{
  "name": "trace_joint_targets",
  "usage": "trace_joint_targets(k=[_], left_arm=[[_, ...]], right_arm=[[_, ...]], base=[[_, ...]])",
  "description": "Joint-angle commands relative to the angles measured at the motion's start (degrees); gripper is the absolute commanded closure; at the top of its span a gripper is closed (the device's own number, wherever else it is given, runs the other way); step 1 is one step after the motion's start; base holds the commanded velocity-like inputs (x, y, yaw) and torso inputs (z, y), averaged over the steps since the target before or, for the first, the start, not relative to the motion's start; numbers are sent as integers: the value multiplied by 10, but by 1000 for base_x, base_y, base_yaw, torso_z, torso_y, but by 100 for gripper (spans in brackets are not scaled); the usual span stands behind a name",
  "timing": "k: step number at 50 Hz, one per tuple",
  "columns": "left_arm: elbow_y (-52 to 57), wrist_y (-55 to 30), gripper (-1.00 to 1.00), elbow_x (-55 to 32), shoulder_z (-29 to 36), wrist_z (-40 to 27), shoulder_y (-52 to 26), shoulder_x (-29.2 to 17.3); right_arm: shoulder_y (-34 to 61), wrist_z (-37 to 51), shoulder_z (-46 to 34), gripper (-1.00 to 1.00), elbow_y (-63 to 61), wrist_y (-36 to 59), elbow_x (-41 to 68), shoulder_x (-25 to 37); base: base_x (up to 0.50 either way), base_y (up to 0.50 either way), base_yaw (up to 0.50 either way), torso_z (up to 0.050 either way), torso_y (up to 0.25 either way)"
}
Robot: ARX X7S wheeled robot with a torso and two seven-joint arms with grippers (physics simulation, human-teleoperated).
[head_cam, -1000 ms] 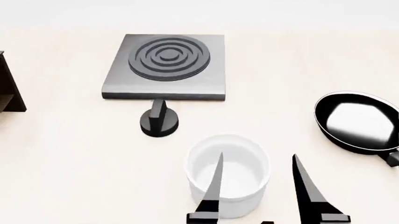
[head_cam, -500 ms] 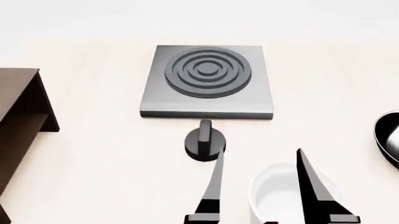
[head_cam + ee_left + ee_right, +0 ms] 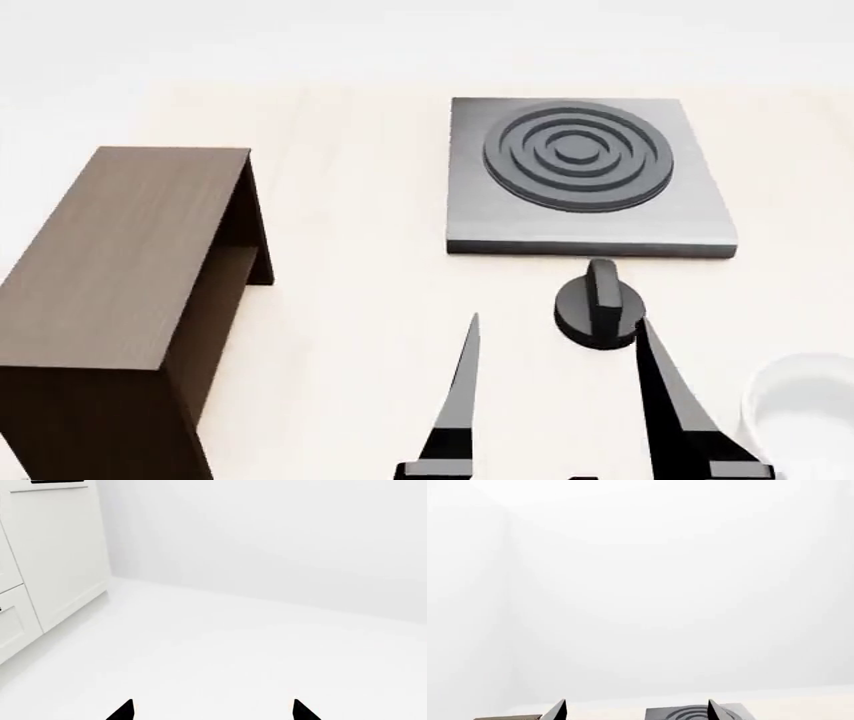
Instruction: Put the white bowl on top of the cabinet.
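Right gripper [image 3: 554, 345] (jaws apart) sits left of white bowl [image 3: 807, 410].

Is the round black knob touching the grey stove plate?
Apart. In the head view, a strip of pale tabletop shows between the black knob and the front edge of the grey stove plate.

- No text, label, brand, number or sign can be read in any view.
- Cabinet [image 3: 120, 260]: plain wood grain, no marking.
- Stove plate [image 3: 587, 180]: raised rings only, no lettering.
- Knob [image 3: 601, 305]: unmarked.
- White bowl [image 3: 807, 410]: plain, no print on the part in view.
- White cupboard doors [image 3: 47, 555]: blank.
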Motion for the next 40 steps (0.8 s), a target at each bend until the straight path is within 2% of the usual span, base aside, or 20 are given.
trace_joint_targets(k=[1, 4, 16, 28, 40], left_arm=[[-2, 2, -100, -1, 1, 0, 0, 0], [-4, 3, -100, -4, 1, 2, -1, -1], [-12, 6, -100, -11, 3, 6, -5, -2], [-12, 8, -100, -13, 4, 7, -4, -3], [-16, 7, -100, -13, 7, 7, -7, -5]], right_arm=[[1, 3, -2, -100, 3, -4, 6, 4], [1, 4, 17, -100, 3, -4, 44, -5], [6, 21, 6, -100, 3, 7, 25, 2], [7, 23, 1, -100, 4, -3, 41, 10], [10, 32, -9, -100, 6, -4, 45, 20]], base=[[0, 500, 0, 0, 0], [0, 260, 0, 0, 0], [0, 0, 0, 0, 0], [473, 0, 0, 0, 0], [93, 0, 0, 0, 0]])
